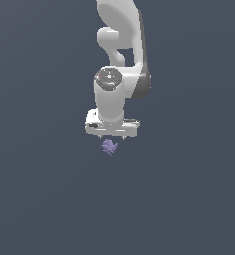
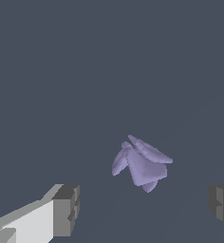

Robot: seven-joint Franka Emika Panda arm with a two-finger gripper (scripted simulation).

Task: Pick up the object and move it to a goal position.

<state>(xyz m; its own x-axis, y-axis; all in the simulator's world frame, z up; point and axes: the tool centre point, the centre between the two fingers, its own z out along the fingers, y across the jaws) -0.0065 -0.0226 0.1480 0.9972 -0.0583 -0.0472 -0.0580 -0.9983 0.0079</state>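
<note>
The object (image 1: 109, 147) is a tiny lavender-purple spiky lump lying on the dark grey floor, just in front of and below the white gripper hand in the exterior view. In the wrist view the object (image 2: 141, 163) lies ahead of the fingers, between their lines, about midway. My gripper (image 1: 111, 136) (image 2: 144, 209) hangs pointing down over it, open wide and empty. One grey fingertip (image 2: 66, 210) and the other fingertip (image 2: 223, 205) show far apart, and neither touches the object.
The white arm (image 1: 120, 45) rises behind the hand toward the top of the exterior view. The plain dark grey floor (image 1: 40, 189) fills all else; no other objects or edges show.
</note>
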